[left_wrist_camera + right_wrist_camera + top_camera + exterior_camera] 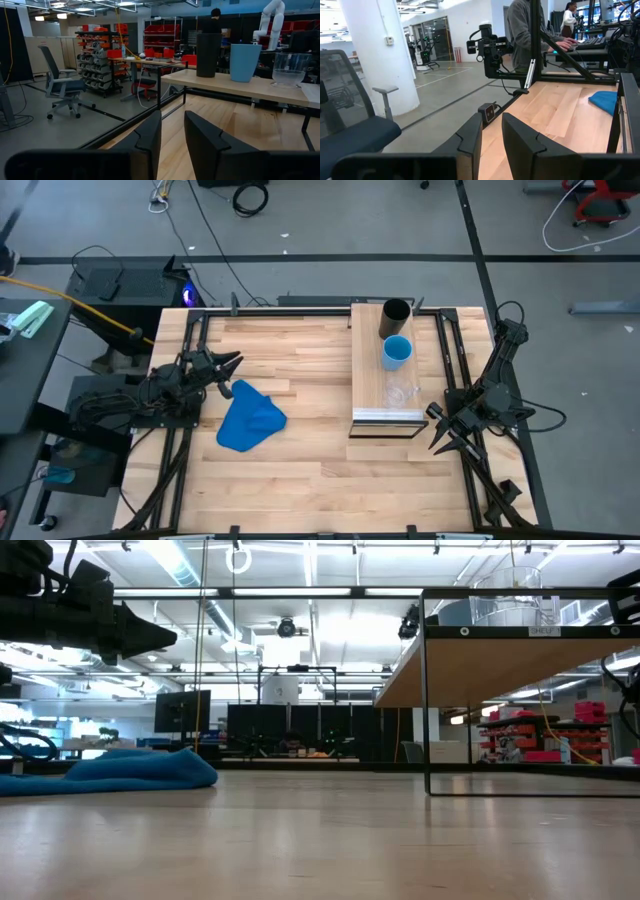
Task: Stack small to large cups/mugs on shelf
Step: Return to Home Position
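High view — cups [397, 352] on shelf [368, 375], away from left tool [233, 373] and right tool [445, 447], both seemingly parted.

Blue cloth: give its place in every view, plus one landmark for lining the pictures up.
High view: the blue cloth lies on the tabletop, left of the shelf.
Low view: the cloth is at the left edge, flat on the wood.
Left wrist view: not in it.
Right wrist view: the cloth lies far across the wood, partly behind a black bar.
Shared landmark: the tabletop, which shows in all four.
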`<move>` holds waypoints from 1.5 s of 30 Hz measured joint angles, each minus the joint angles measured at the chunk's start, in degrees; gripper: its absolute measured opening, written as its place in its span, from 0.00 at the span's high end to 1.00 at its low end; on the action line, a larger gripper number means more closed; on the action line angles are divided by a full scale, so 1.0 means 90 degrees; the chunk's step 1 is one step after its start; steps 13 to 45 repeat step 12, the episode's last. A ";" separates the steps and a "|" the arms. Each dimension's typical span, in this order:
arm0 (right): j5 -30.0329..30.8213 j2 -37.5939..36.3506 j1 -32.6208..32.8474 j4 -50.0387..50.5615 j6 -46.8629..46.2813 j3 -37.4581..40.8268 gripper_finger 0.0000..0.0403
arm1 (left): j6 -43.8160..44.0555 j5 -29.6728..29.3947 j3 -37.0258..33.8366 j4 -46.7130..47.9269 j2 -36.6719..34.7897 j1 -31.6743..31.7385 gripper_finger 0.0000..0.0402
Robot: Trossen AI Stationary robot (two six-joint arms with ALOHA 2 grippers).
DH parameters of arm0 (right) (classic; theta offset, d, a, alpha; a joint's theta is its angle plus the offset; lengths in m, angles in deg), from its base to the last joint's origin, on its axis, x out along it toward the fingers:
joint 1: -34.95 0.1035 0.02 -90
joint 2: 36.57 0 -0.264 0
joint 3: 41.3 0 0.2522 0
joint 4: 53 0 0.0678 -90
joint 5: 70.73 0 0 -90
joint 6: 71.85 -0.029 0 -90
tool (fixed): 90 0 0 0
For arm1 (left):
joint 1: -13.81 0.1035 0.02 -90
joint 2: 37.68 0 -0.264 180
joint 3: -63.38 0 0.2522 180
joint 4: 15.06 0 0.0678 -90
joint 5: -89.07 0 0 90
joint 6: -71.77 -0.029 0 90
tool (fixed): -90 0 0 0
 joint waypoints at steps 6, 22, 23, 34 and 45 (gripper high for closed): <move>0.0000 0.0000 0.0002 0.0000 0.0000 0.0000 0.80 | -0.0002 0.0000 0.0000 0.0000 0.0000 0.0000 0.78; 0.0000 0.0000 0.0002 0.0001 0.0000 0.0000 0.80 | 0.0000 0.0000 0.0000 0.0000 0.0000 0.0000 0.78; 0.0000 0.0000 0.0002 0.0001 0.0000 0.0000 0.80 | 0.0000 0.0000 0.0000 0.0000 0.0000 0.0000 0.78; 0.0000 0.0000 0.0002 0.0001 0.0000 0.0000 0.80 | 0.0000 0.0000 0.0000 0.0000 0.0000 0.0000 0.78; 0.0000 0.0000 0.0002 0.0001 0.0000 0.0000 0.80 | 0.0000 0.0000 0.0000 0.0000 0.0000 0.0000 0.78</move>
